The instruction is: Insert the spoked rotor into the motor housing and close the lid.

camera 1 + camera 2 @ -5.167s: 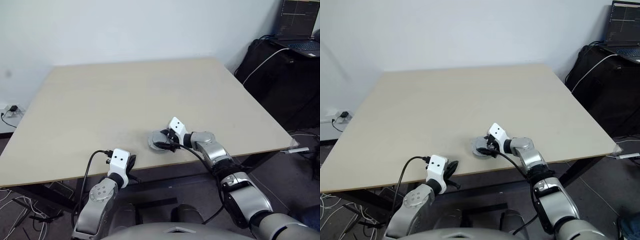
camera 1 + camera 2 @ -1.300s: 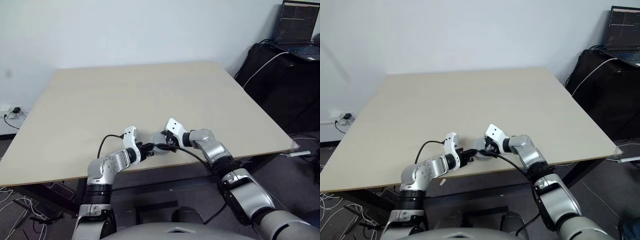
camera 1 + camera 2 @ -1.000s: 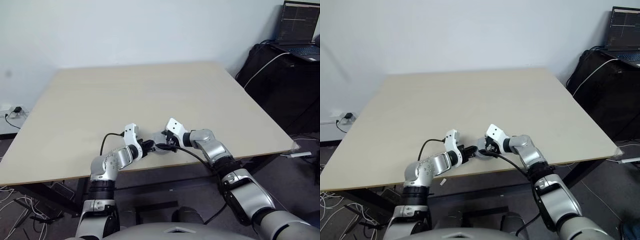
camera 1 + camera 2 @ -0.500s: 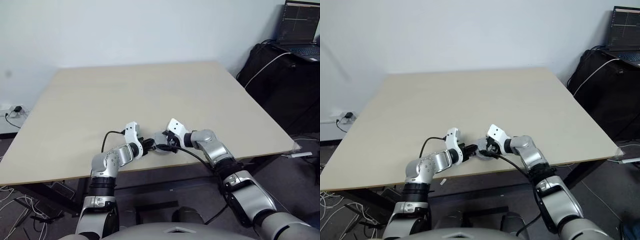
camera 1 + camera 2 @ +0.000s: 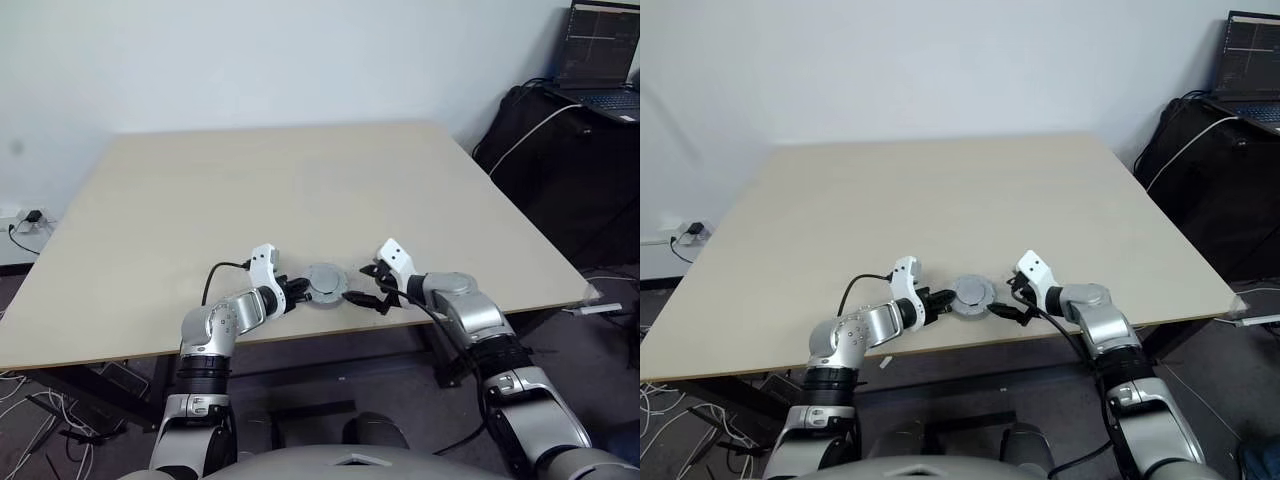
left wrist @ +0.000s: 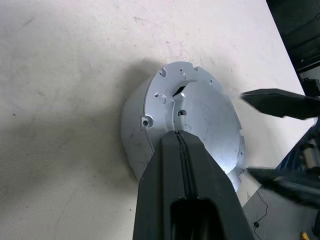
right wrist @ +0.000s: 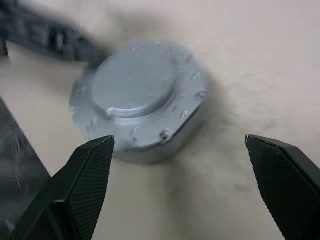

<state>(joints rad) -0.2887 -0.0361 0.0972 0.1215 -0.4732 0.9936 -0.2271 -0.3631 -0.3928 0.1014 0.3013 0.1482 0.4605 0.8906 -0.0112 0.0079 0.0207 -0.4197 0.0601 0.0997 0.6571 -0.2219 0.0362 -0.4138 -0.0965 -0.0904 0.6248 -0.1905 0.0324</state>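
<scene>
Close to the table's (image 5: 150,230) near edge sits the closed motor assembly: the lid (image 5: 326,279) rests on top of the motor housing (image 7: 150,145), so nothing inside can be seen. The left gripper (image 5: 297,290) — fingers pressed together, holding nothing — has its tip against the lid's left side. The right gripper (image 5: 368,285) stands just beside the assembly on its right, fingers (image 7: 85,175) spread wide and apart from the metal. Beyond this pair the tabletop runs bare to the far edge at the wall — wide room for moving. A laptop (image 5: 598,60) sits off to the far right.
</scene>
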